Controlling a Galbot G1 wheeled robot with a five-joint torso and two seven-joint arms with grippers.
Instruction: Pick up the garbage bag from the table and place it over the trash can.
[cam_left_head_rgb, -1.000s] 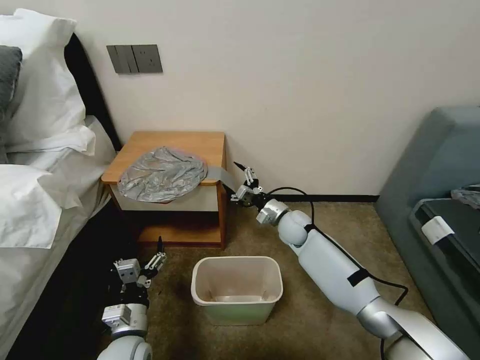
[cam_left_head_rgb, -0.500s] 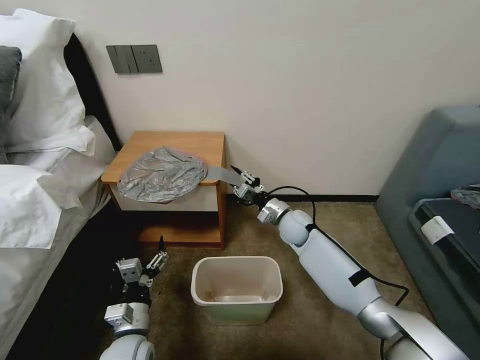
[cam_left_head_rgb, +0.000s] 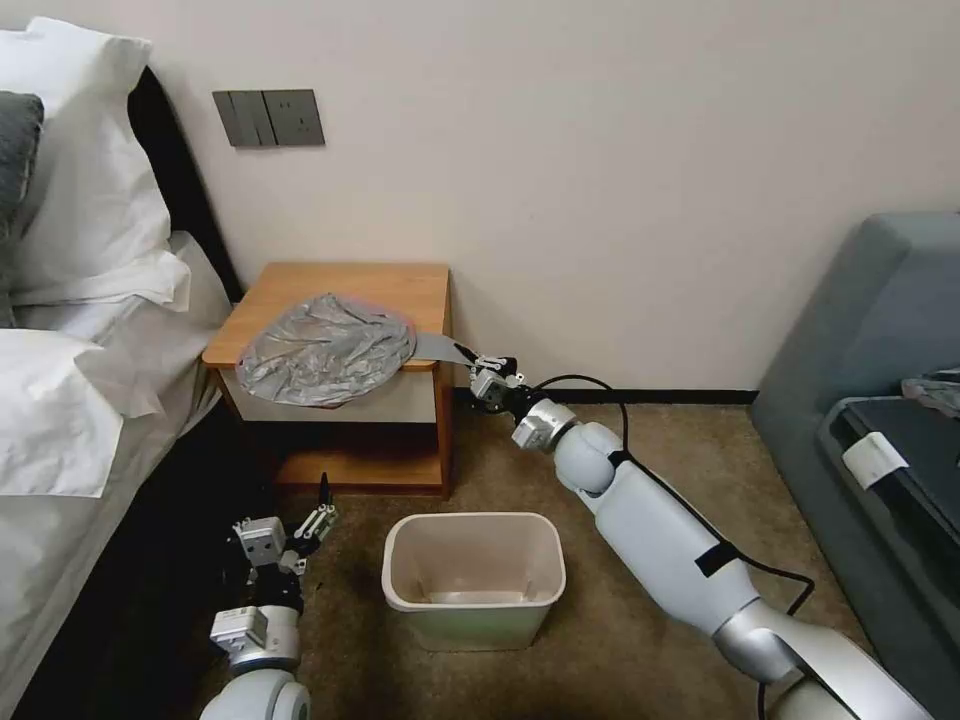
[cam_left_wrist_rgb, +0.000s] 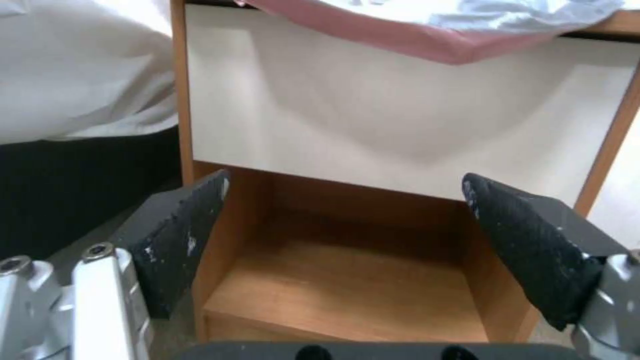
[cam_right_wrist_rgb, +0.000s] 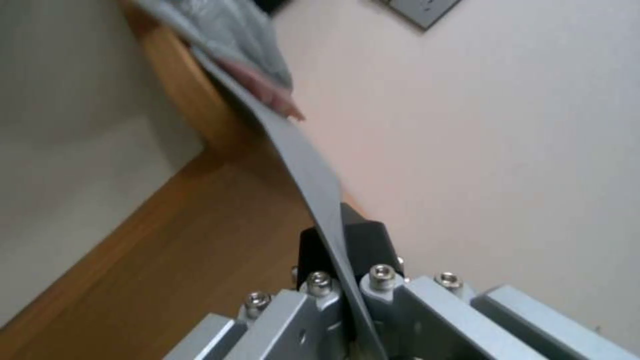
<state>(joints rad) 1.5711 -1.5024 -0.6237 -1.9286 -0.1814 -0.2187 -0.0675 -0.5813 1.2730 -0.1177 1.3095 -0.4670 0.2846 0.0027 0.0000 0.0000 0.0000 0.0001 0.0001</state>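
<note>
A: Two end effectors, one at work. Our right end effector (cam_left_head_rgb: 483, 366) sits just off the worktop's (cam_left_head_rgb: 400, 282) right edge, pressed together on a flat grey strip of the garbage bag (cam_left_head_rgb: 325, 347) that trails off that side.

B: And the bag itself?

A: It lies crumpled on the worktop, its near edge drooping over the white drawer front. We judge it light, soft and slippery; it will likely billow and sag.

B: So where do we take hold?

A: At the pinkish-red edge (cam_left_wrist_rgb: 407, 37), we think, since that must stretch over the trash can (cam_left_head_rgb: 474, 576). Our left end effector (cam_left_head_rgb: 296, 525) hangs spread, low before the open shelf.
</note>
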